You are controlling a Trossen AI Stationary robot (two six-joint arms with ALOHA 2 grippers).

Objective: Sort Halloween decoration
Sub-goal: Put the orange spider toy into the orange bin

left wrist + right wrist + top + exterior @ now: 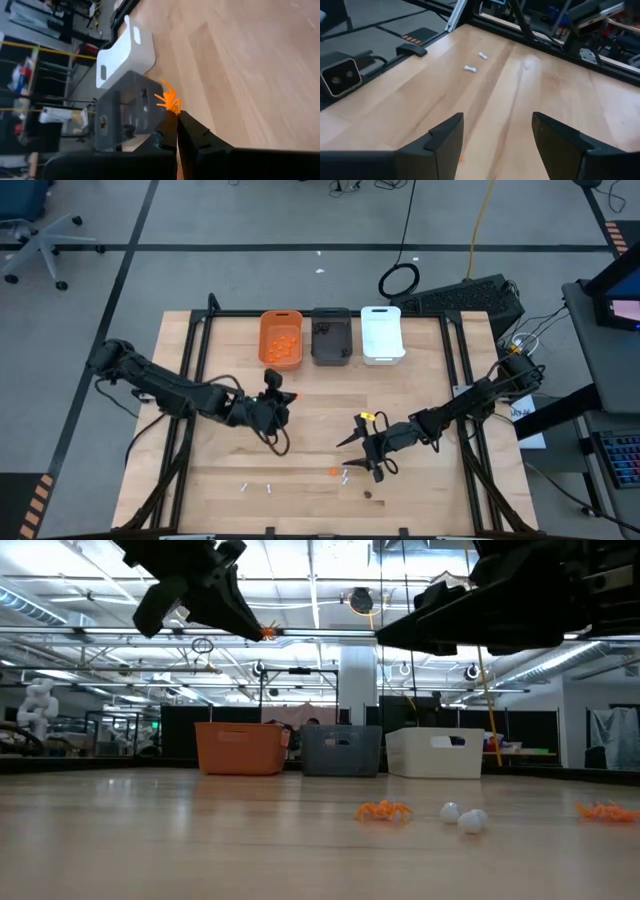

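Observation:
A small orange spidery decoration piece (168,99) is lifted above the table, with my left gripper (289,395) shut on it a little in front of the orange bin (281,337). The dark grey bin (331,335) and white bin (382,333) stand beside it along the far edge. My right gripper (358,461) hovers open over the table's near middle, nothing between its fingers. Below and near it lie an orange piece (334,472), small white sticks (470,68) and a dark lump (367,494). My left gripper pinches the orange piece's near part (174,107) between its two fingertips (186,125). The thin legs stick out past the tips. The fingers come from the table's left, slanting down. In the low view the piece (268,633) hangs high, clear of the table.
The orange bin holds several orange pieces. Two white sticks (244,487) lie near the front edge at left of middle. The low view shows an orange piece (383,810), white bits (460,816) and another orange piece (605,810) on the wood. Black frame rails run along both table sides.

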